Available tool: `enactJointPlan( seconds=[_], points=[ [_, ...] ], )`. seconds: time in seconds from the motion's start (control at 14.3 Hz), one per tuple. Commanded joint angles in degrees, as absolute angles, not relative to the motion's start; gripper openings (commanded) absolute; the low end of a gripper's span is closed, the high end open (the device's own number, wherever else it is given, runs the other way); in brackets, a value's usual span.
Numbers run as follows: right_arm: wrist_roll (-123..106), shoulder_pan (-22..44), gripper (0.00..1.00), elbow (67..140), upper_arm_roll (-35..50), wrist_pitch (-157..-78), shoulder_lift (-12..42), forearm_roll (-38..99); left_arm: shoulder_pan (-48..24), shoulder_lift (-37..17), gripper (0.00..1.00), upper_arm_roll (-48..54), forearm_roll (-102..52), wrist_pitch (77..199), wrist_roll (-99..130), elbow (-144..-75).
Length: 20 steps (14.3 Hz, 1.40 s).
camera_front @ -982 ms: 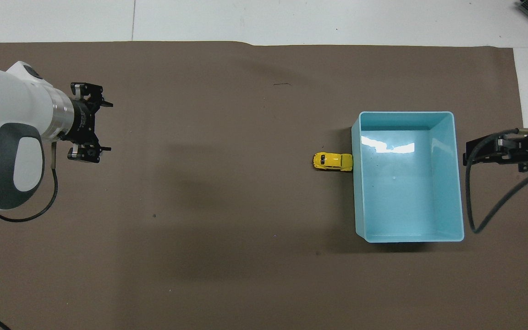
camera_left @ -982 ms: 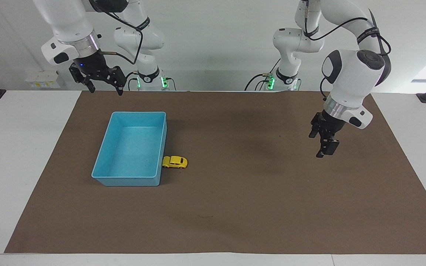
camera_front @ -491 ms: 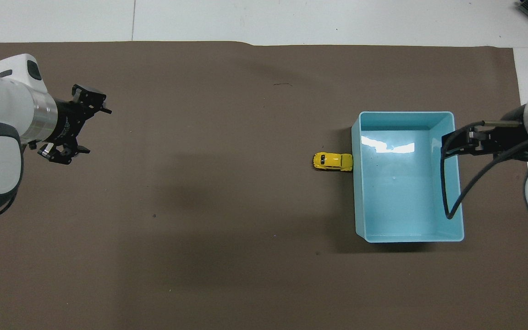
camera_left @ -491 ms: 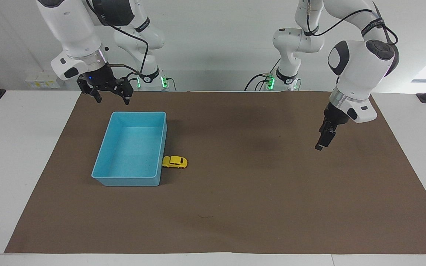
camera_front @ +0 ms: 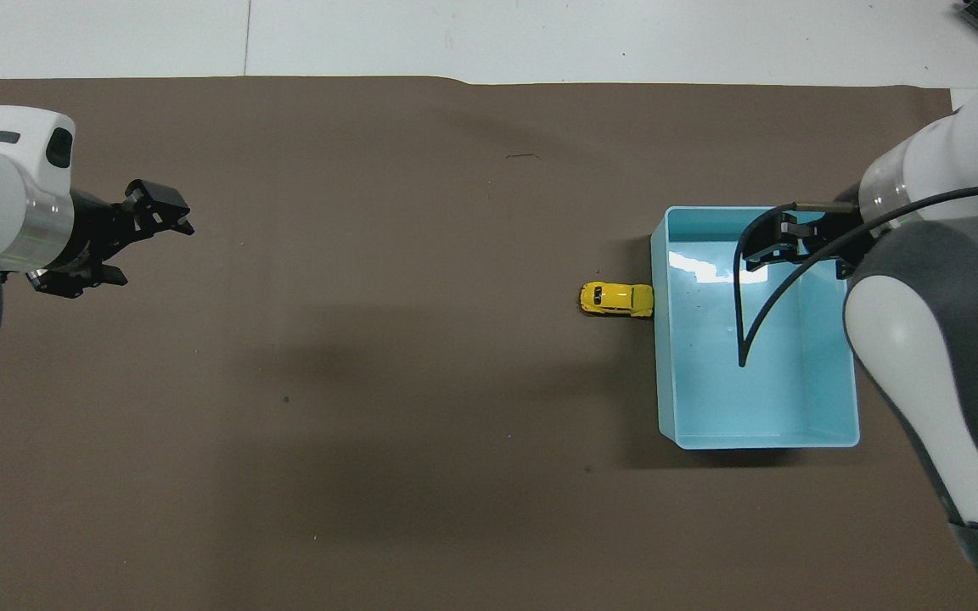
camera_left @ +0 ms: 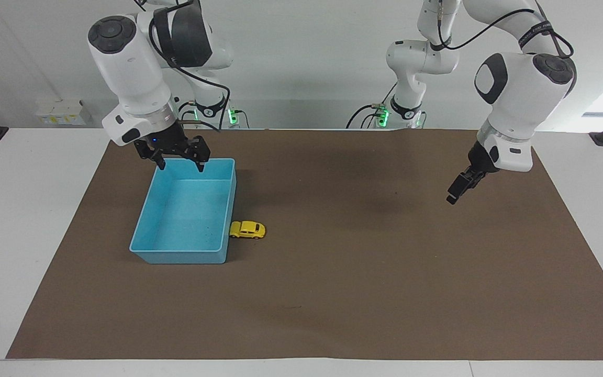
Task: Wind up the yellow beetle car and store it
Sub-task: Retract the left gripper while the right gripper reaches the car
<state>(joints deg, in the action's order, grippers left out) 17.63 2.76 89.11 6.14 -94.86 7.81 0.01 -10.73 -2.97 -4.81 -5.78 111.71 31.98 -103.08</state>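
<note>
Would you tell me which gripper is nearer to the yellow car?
Right. The right gripper hangs over the bin the car sits against; the left gripper is over bare mat toward its own end.

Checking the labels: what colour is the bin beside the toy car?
Light blue bin, clearest in the facing view.

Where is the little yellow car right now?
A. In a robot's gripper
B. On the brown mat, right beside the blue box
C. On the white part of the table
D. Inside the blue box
B: the yellow beetle car sits on the brown mat against the outer wall of the light blue bin, and both grippers are away from it.
</note>
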Motion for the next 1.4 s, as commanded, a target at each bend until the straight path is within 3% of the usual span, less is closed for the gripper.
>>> enactJointPlan(
  seconds=[0.0, 0.49, 0.91, 1.33],
  points=[
    [29.0, 4.5, 1.0, 88.9, 6.6, -97.2, 9.0, -1.0, -8.1, -1.1, 1.0, -4.1, -5.2, 107.7, 20.6, -102.7],
    [62.8, 9.6, 1.0, 89.6, 6.6, -100.0, 10.6, -0.6, -7.2, 1.8, 1.0, -4.0, -2.2, 102.8, 3.2, -102.5],
    [88.0, 12.6, 1.0, 92.3, 6.6, -103.3, 12.2, -3.5, -6.9, 3.0, 1.0, -4.2, -2.2, 91.7, 3.1, -93.6],
    [107.0, 15.3, 1.0, 93.2, 6.6, -107.2, 16.5, -9.1, -6.9, 4.9, 1.0, -4.1, -2.2, 90.9, 1.0, -93.8]
  ],
)
